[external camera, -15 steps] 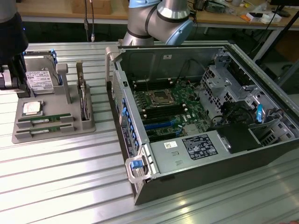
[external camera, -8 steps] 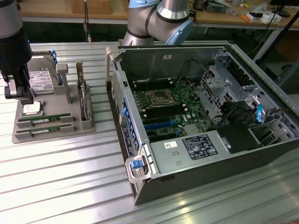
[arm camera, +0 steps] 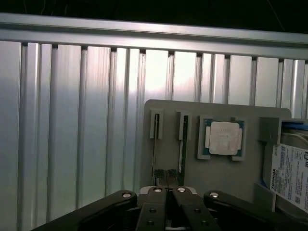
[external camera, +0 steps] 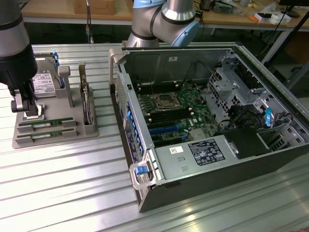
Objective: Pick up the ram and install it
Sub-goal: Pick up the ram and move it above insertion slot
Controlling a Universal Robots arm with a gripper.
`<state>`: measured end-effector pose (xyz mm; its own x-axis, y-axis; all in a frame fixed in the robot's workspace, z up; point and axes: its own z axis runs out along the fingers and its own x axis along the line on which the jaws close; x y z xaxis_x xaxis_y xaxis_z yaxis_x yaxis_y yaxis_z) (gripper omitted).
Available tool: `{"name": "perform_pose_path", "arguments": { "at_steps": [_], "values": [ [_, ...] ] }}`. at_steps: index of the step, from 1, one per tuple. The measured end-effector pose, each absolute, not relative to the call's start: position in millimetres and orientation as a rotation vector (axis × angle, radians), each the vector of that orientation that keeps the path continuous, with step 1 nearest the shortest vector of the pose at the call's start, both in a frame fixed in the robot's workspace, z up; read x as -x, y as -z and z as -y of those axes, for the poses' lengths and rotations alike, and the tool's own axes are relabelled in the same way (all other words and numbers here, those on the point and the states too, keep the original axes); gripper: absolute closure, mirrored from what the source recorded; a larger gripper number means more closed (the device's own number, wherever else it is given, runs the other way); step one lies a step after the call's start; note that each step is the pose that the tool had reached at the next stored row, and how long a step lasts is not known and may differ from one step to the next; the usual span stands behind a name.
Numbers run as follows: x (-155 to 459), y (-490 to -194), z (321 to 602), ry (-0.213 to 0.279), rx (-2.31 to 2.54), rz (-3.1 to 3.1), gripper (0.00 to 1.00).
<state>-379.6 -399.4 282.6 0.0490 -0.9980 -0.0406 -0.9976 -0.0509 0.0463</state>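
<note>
Nearby, ram (external camera: pixel 47 124) in grey holder (external camera: pixel 72 137), just beside closed end effector (external camera: pixel 32 114).

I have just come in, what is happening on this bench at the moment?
A robot arm's gripper hangs low over a gray holder at the exterior view's left, with its fingers closed together. Two ram sticks lie in the holder's slots, not yet picked up. The open computer case stands beside the holder, toward the exterior view's right, with its motherboard exposed.
</note>
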Motion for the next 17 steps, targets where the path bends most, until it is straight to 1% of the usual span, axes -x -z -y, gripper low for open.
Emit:
{"name": "perform_pose_path", "arguments": {
  "at_steps": [3,6,17],
  "values": [
    [380,-269,399,0.096,-2.27,2.16,0.89],
    [380,-264,399,0.096,-2.268,2.158,0.89],
    [380,-263,399,0.098,-2.267,2.157,0.89]
  ]
}}
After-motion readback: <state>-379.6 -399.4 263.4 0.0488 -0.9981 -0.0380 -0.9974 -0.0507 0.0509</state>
